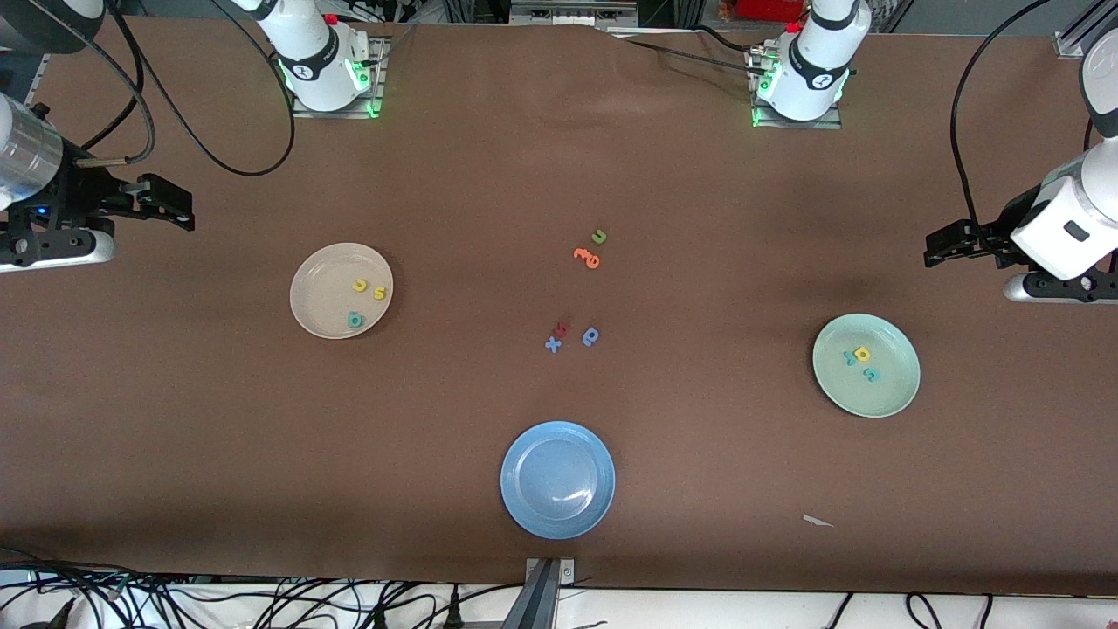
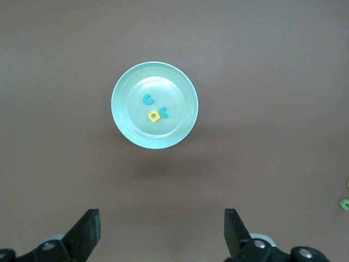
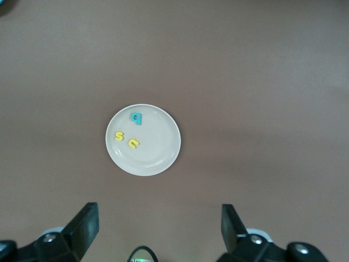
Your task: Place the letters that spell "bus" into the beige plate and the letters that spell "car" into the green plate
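Since the yellow "u", yellow "s" and teal "b" foam letters (image 1: 366,297) lie in the round beige plate (image 1: 319,262) and the teal "c", teal "r" and yellow "a" foam letters (image 1: 860,362) in the round pale green plate (image 1: 891,397), both the left end effector (image 1: 929,247) and the right end effector (image 1: 188,210), spread and empty, should hold clear at the ends of the surface.

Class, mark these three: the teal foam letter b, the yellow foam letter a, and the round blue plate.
Teal foam letter b (image 3: 136,117): right wrist view, on the letter's round bowl.
Yellow foam letter a (image 2: 154,115): left wrist view, on the letter's middle.
Round blue plate (image 1: 515,450): front view, on its bare rim.
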You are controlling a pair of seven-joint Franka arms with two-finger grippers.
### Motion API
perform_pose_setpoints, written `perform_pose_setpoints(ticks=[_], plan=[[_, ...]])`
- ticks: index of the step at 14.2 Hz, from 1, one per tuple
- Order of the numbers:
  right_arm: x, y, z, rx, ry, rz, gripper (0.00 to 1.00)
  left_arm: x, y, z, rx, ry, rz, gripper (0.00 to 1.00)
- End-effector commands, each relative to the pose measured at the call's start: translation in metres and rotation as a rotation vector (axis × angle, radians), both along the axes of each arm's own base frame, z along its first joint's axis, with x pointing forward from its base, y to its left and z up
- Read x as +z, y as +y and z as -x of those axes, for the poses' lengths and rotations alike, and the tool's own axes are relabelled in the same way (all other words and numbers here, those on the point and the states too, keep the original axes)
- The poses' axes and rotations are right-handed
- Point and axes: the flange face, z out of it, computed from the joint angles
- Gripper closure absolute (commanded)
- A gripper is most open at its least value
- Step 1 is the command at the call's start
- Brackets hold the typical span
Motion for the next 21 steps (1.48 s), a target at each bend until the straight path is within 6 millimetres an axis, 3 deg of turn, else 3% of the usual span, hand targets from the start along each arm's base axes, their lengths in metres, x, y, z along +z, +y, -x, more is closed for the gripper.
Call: perform_pose_setpoints(ticks=[1,9,21], plan=[[-0.030,0.002,-0.003,-0.006,0.002,-0.012,0.01,0.007,0.000,0.000,0.001,0.001,0.030,0.00],[-0.029,0.006,-0.003,-0.004,0.015,-0.017,0.01,0.009,0.001,0.001,-0.006,0.010,0.031,0.00],[-0.028,-0.006,-0.004,-0.011,0.015,-0.013,0.00,0.010,-0.001,0.002,-0.010,0.010,0.033,0.00]])
